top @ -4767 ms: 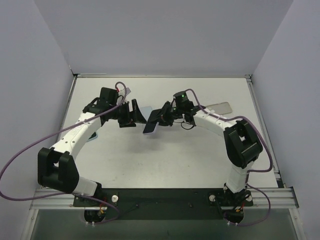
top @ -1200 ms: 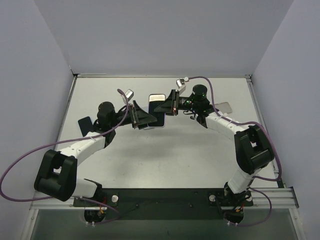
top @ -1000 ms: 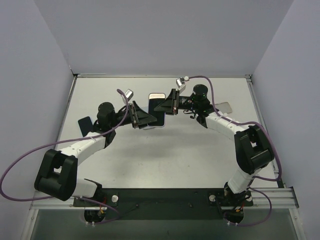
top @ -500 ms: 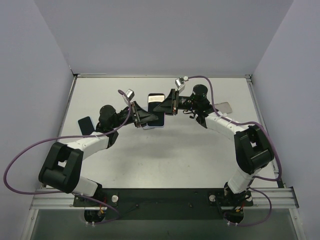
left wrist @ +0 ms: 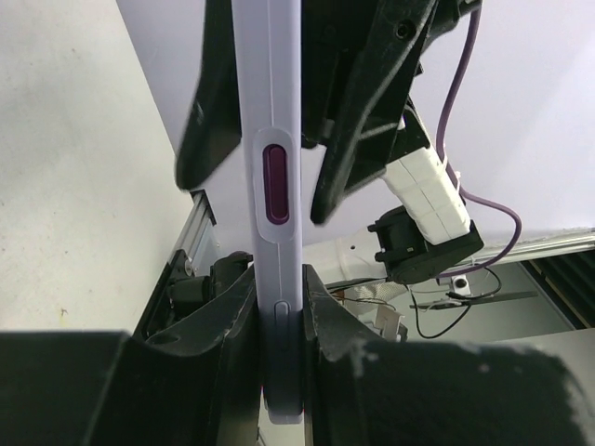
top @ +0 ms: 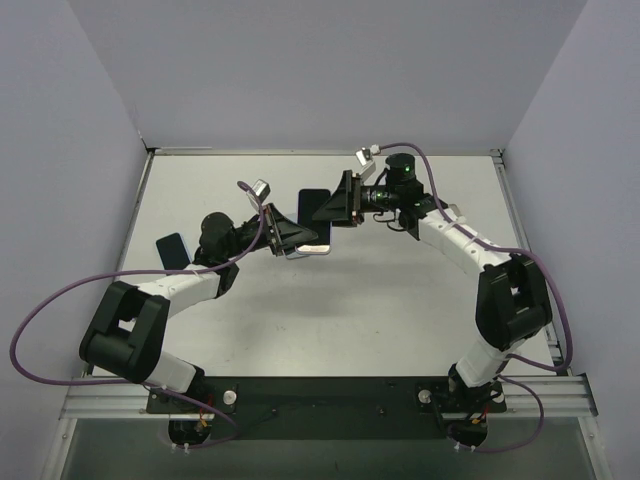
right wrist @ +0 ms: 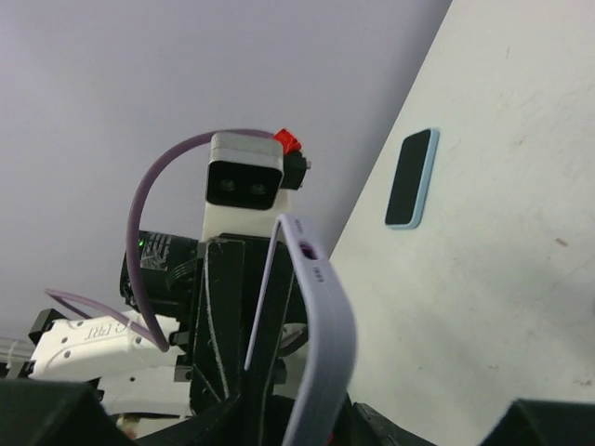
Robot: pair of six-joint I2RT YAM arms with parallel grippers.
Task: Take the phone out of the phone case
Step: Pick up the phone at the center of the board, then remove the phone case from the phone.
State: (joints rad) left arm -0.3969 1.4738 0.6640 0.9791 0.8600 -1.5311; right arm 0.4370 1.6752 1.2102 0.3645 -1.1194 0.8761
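Above the table (top: pixel 400 300), arms reaching inward, left tool (left wrist: pixel 276 295) clamped on phone case (left wrist: pixel 270 111), right tool (top: pixel 333 207) part-open astride it

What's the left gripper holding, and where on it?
The left gripper holds the case, seen edge-on, clamped by its near end between the two fingers.

The left arm (top: pixel 170 285) and right arm (top: pixel 455 240) look alike from here: white shells between chunky black joints. A purple cable (right wrist: pixel 160 170) curls off the left wrist, and a second cable (left wrist: pixel 454 93) hangs from the right. Each wrist carries a small grey camera block (right wrist: pixel 244 177), this one with a red tab (right wrist: pixel 286 141). A green light (top: pixel 392 170) glows on the right wrist. The left gripper (top: pixel 298 238) and right gripper (top: pixel 325 210) are black wedges. Black bases (top: pixel 190 400) sit against a silver rail (top: pixel 540 395).
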